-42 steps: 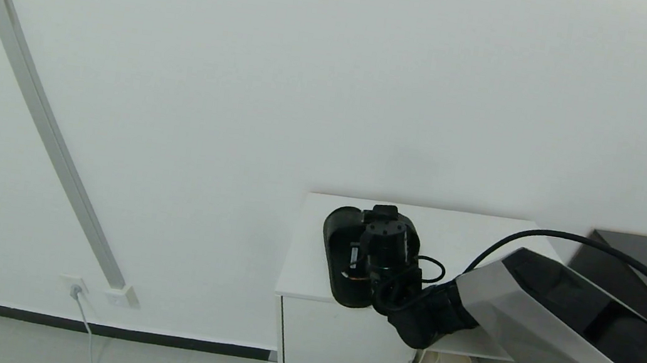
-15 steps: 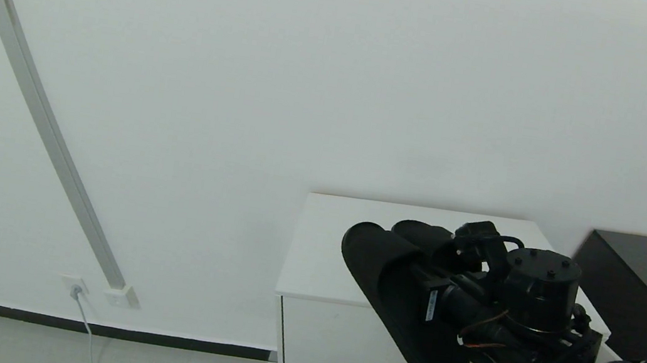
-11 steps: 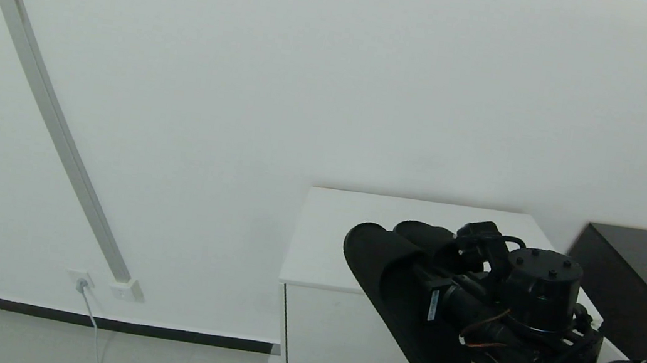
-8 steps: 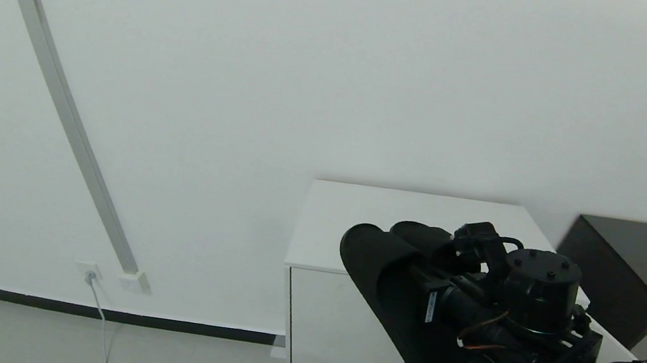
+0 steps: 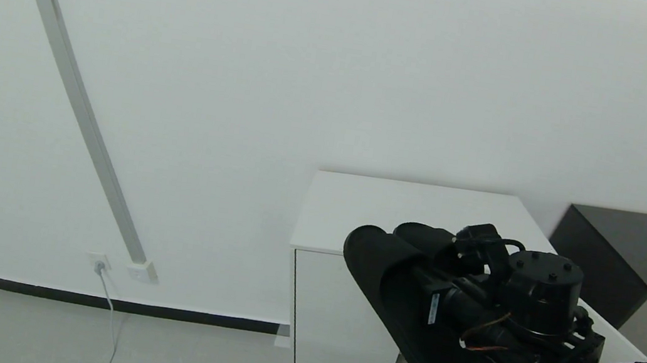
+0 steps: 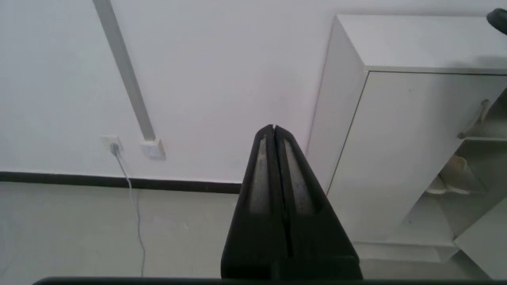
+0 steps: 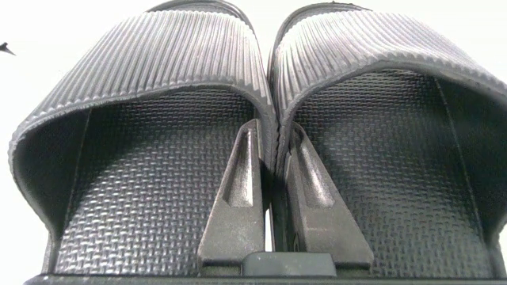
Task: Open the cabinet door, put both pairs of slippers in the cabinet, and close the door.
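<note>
**Right end effector (image 5: 449, 276) clamped on the black slippers (image 5: 402, 300) in front of the cabinet (image 5: 408, 212)**

Head view: The right end effector comes in from the lower right on a bent arm. Its wrist is turned so the fingers point left and slightly up, toward the cabinet front. The fingers reach into the pair of black slippers and hold them side by side in the air. The toes point up and to the left, and the soles tilt down across the cabinet's front. The pair touches neither the cabinet top nor the floor (image 5: 86, 338). A small white label (image 5: 432, 307) sits on one finger, but its print is too small to read. A grey cable duct (image 5: 77, 90) runs slantwise down the wall (image 5: 317, 47) to a socket (image 5: 96, 263), and a cord (image 5: 109, 329) hangs from it. A dark piece of furniture (image 5: 636, 251) stands to the right of the cabinet.

Left wrist view: The left end effector (image 6: 273, 133) has its fingers pressed together with nothing between them. It is held above the floor (image 6: 95, 229), pointing toward the foot of the wall (image 6: 222, 71) beside the cabinet (image 6: 428, 39). The cabinet's front panel (image 6: 396, 150) carries a handle (image 6: 478, 119) at its edge. Just past that the inside is open, with white slippers (image 6: 455, 174) on a shelf (image 6: 483, 138).

Right wrist view: The right end effector (image 7: 273, 134) pinches the inner walls of the two black slippers (image 7: 158, 158) together, one finger inside each slipper. The ribbed straps arch over the fingers (image 7: 238, 198), and the textured footbeds lie under them.
</note>
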Controlling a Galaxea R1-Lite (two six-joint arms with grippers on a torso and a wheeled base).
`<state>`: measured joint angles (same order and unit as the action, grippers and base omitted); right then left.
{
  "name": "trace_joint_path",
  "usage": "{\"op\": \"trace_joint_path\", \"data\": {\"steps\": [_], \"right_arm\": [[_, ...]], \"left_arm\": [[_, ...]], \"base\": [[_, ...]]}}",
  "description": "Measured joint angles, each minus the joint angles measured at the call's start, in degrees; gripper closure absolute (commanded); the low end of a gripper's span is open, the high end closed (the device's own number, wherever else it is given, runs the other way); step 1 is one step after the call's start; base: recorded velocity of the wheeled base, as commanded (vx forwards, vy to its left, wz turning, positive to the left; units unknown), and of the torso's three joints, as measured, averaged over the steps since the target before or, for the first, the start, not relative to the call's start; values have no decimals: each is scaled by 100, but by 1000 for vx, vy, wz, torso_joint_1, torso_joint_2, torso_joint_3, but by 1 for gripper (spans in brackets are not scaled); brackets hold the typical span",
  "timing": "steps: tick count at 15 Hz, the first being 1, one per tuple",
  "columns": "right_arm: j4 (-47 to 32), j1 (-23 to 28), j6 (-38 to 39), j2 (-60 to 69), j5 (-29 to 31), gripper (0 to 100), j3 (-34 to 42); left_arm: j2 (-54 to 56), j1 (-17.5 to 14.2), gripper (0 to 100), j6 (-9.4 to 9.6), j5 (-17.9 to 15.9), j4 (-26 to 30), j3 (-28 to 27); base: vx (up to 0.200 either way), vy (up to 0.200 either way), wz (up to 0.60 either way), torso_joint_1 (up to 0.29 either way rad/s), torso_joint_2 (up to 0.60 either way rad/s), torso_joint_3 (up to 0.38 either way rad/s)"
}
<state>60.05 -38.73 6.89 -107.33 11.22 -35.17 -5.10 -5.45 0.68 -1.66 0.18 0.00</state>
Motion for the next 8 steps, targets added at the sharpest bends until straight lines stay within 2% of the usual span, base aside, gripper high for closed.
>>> {"op": "trace_joint_path", "data": {"steps": [8], "right_arm": [[13, -18, -2, 7, 11, 100, 96]], "left_arm": [[0, 5, 100, 2, 5, 0, 0]], "base": [[0, 0, 0, 0, 0, 0]]}}
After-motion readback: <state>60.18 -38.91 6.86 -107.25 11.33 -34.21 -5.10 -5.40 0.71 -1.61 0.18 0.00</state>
